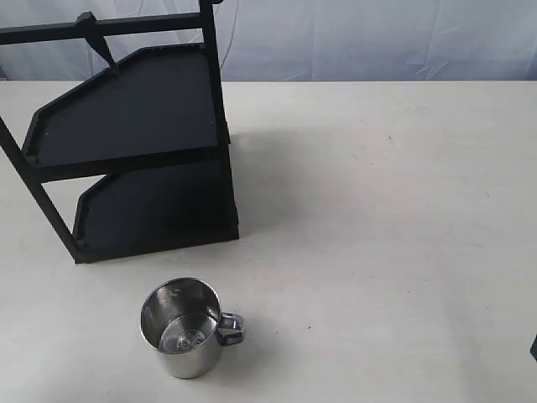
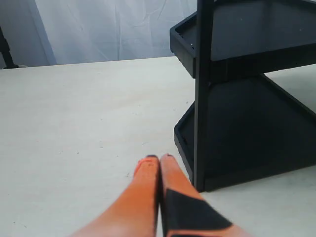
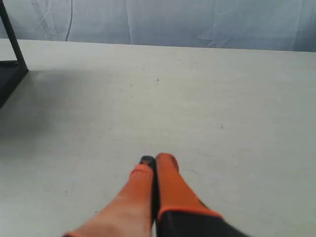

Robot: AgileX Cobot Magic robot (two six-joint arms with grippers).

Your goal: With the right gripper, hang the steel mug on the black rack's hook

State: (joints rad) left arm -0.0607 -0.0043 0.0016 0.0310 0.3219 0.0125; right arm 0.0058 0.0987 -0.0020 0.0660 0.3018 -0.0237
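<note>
The steel mug (image 1: 185, 330) stands upright near the table's front edge, its looped handle (image 1: 232, 328) pointing right. Behind it at the back left stands the black rack (image 1: 134, 151), two-tiered, with the hook (image 1: 96, 38) slanting down from its top crossbar. My right gripper (image 3: 157, 160) is shut with orange fingers pressed together over bare table, holding nothing; only a dark sliver (image 1: 534, 346) at the right edge of the exterior view may belong to that arm. My left gripper (image 2: 158, 159) is shut and empty, close beside the black rack's front leg (image 2: 202, 94). Neither wrist view shows the mug.
The pale table (image 1: 377, 210) stretches to the right of the rack and mug. A white cloth backdrop (image 1: 377, 38) hangs behind the table. The rack's lower corner (image 3: 11, 64) shows at the edge of the right wrist view.
</note>
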